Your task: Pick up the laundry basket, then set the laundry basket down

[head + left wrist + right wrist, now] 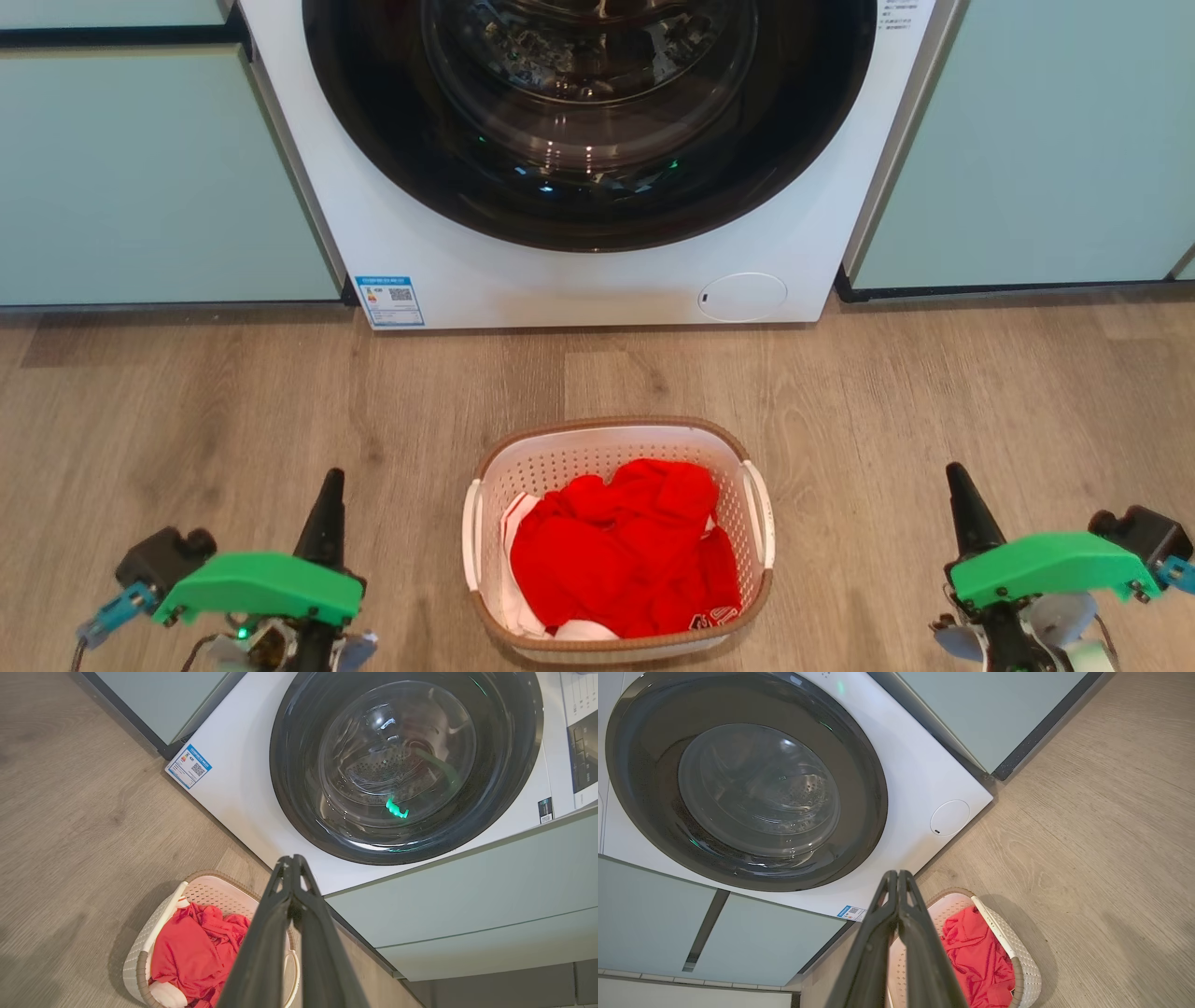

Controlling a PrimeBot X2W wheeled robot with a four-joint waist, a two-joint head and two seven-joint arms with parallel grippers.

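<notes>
The laundry basket (560, 464) stands flat on the wood floor (187, 420), in the gap between the two pairs of jaws and well apart from both. It holds a heap of red clothes (625, 551) with a bit of white cloth at the edge. Its two white handles sit on its sides, one facing each pair of jaws.

The left gripper (332, 478) has its jaws pressed tight together and holds nothing. The right gripper (954, 471) is the same: tight together and holding nothing. Both point forward, past the basket, at the washing machine (597, 280).

This scene fits two stories: the basket waits to be lifted, or it is back down on the floor and let go. The pictures cannot tell which.

Either way, my guess at doing it well is this: a good hold is at the two handles, one for each pair of jaws. Both sides should go up or down together, so the basket stays level and the clothes stay in. It should end flat on the floor, not tipped on its rim, and away from the washer's front.

Counting:
- one basket, two handles
- one heap of clothes
- two grippers
- one washing machine with one round door (588, 121), beyond the fingertips
- one blue sticker (390, 301) and one small round cap (742, 297) on its front
</notes>
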